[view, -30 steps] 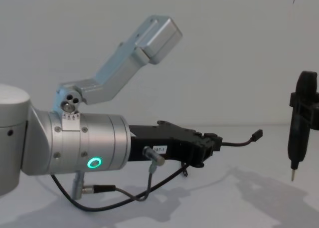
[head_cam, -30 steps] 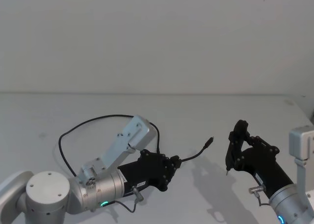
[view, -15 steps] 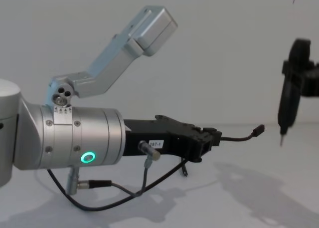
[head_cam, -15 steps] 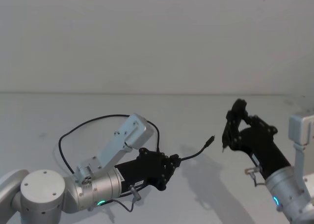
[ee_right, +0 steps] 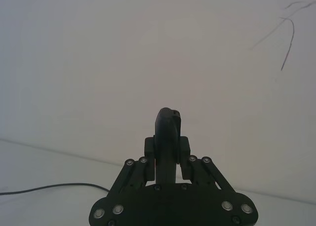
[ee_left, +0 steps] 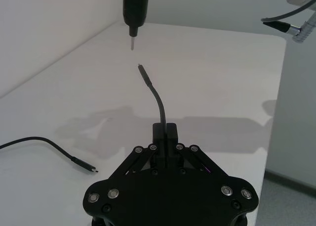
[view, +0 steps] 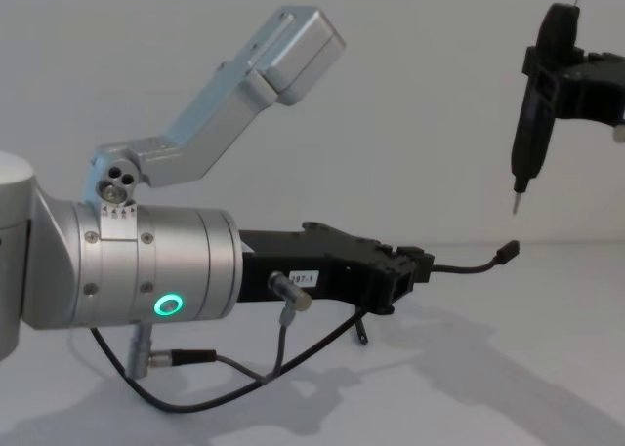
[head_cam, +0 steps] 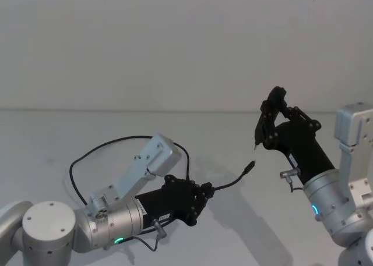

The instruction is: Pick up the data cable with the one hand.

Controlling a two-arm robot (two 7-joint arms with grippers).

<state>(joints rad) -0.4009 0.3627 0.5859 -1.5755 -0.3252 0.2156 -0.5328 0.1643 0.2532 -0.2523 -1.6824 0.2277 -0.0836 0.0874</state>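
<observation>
1. Your left gripper (head_cam: 208, 190), the black flat-fingered plastic one on the thick silver cylinder with the green ring, is pressed together on the long thin black data cable (head_cam: 116, 141). It pinches the cable a short way back from one small black plug (head_cam: 249, 166).
2. Ahead of that gripper the cable's short free end juts out and curves up, off the white table (head_cam: 52, 138). Behind the gripper the rest trails away in 1 wide loop that looks to lie on the table.
3. Over the last 1 second the left gripper has hardly budged, only edged up a little, and its pinch is unchanged.
4. The big mover is your right gripper (head_cam: 269, 121). It has climbed from low near the table and swung inward, clamped on a slim black rod with a pale pointed tip (view: 535, 114). That tip now hangs just above the plug ahead of the left gripper, apart from it.
5. My read is that the grasp is secure but the pick-up is only partly done, since the loop behind the gripper has yet to come up.
6. Lift gently: the plug could brush the rod tip above it.
</observation>
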